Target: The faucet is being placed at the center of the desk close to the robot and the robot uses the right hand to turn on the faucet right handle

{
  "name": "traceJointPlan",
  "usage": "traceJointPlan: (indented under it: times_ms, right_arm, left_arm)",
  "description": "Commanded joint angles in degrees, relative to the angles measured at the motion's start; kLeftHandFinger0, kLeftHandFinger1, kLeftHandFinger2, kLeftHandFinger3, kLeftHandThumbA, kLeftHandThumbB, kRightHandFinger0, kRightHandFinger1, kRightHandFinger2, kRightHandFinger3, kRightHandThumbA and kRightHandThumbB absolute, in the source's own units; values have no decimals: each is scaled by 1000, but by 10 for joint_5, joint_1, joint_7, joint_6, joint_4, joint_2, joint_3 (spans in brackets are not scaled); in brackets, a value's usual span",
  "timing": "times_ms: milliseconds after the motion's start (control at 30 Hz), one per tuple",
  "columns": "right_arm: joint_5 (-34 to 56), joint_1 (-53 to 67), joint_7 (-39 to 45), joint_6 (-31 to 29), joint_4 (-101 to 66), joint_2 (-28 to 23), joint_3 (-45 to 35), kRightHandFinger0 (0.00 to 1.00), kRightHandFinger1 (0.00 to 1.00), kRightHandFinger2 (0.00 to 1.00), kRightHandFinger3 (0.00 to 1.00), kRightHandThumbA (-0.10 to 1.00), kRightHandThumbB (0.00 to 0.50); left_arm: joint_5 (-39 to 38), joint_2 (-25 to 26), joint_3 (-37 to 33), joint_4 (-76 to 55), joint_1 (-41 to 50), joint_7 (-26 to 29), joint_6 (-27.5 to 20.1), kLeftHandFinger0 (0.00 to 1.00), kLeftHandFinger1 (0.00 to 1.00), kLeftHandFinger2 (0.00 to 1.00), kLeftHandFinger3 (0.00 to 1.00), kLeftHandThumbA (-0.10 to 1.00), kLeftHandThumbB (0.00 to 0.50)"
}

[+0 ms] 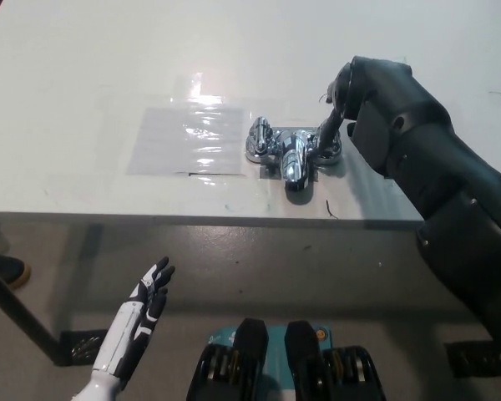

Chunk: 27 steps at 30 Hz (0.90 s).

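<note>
At the fingers (326, 131) of my right hand (363, 88): faucet right handle (331, 147), with the fingers curled down and touching it. Immediately left of them: one faucet (290, 152), chrome, two handles, one spout, on the white desk (83, 67) near its front edge. Further left: one taped clear sheet (184, 138). Below the desk edge, over grey floor (334, 276): my left hand (146, 302), fingers apart, holding nothing.

Open desk (83, 58) left of faucet (292, 157), right robot hand (363, 92) crowding right handle (331, 150)
</note>
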Motion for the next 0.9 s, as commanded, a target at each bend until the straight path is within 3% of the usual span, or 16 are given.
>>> traceJointPlan:
  times_ms: [0,33,133,200,333,400,433,533,633,700,867]
  right_arm:
    - [-31,-19,-36,1,-2,-21,18,1000,1000,1000,1000,779,174]
    - [-32,-19,-35,1,-2,-21,19,1000,1000,1000,1000,781,173]
    - [-28,-21,-29,7,-3,-25,20,1000,1000,1000,1000,770,234]
    - [-36,-25,-5,3,0,-28,30,1000,1000,1000,1000,795,240]
    - [-45,-26,6,-14,1,-35,43,1000,1000,1000,1000,744,241]
    - [-45,-27,5,-9,1,-36,47,1000,1000,1000,1000,741,264]
    - [-54,-31,19,-10,5,-37,60,1000,1000,1000,1000,791,291]
    - [-49,-33,33,-16,5,-42,62,1000,1000,1000,1000,801,283]
    - [-49,-38,46,-18,6,-48,64,1000,1000,1000,1000,828,310]
    - [-40,-34,30,-12,3,-52,54,1000,1000,1000,1000,733,363]
    - [-40,-30,20,-10,2,-56,50,1000,1000,1000,1000,715,388]
  left_arm:
    - [-1,5,-2,-17,-9,14,-8,1000,1000,1000,1000,1000,500]
    - [-1,5,-2,-17,-9,14,-8,1000,1000,1000,1000,1000,500]
    - [3,7,-2,-14,-12,15,-14,1000,1000,1000,1000,1000,500]
    - [0,9,-1,-13,-14,13,-16,1000,1000,1000,1000,1000,500]
    - [2,9,-2,-11,-15,15,-18,1000,1000,1000,1000,1000,500]
    - [8,9,-1,-13,-14,18,-12,1000,1000,1000,1000,1000,500]
    - [4,9,-1,-14,-14,16,-11,1000,1000,1000,1000,1000,500]
    - [10,8,-2,-12,-14,18,-14,1000,1000,1000,1000,1000,500]
    - [6,9,-2,-13,-16,16,-14,1000,1000,1000,1000,1000,500]
    - [7,10,-2,-13,-16,16,-15,1000,1000,1000,1000,1000,500]
    - [13,10,-3,-13,-17,16,-14,1000,1000,1000,1000,1000,500]
